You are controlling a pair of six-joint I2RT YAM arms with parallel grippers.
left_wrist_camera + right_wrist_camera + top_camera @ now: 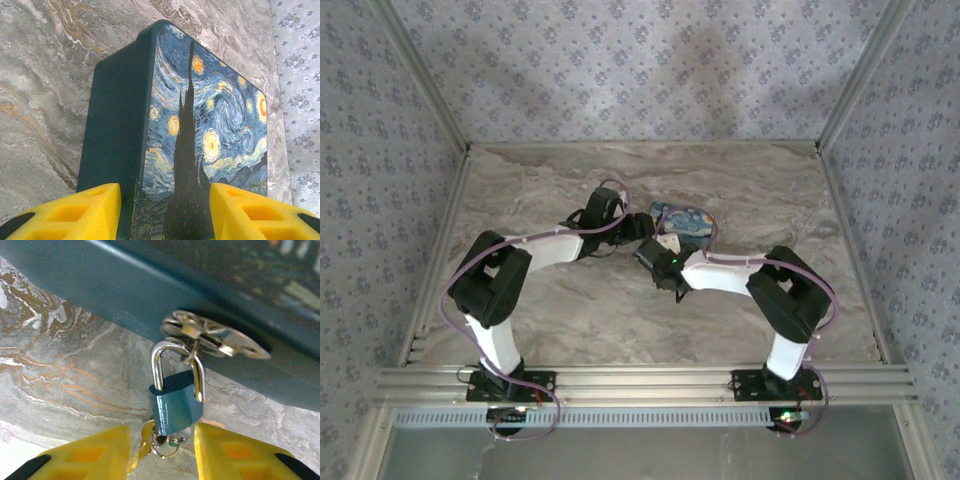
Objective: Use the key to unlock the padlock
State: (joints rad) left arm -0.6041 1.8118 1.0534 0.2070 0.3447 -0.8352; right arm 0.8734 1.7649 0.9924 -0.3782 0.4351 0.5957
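Top external view: on the marble table [550,180], both arms meet at the swirl-printed box [685,222]. Left gripper [165,194] straddles the box's end, jaws half open, seemingly steadying it. Right gripper [161,435], jaws open and empty, flanks the padlock [177,407] hanging from the box's clasp [215,335], key [145,440] beneath.

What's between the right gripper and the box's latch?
Right wrist view: the padlock, its shackle through the latch on the box, with the key at its lower end, between the open right gripper fingers.
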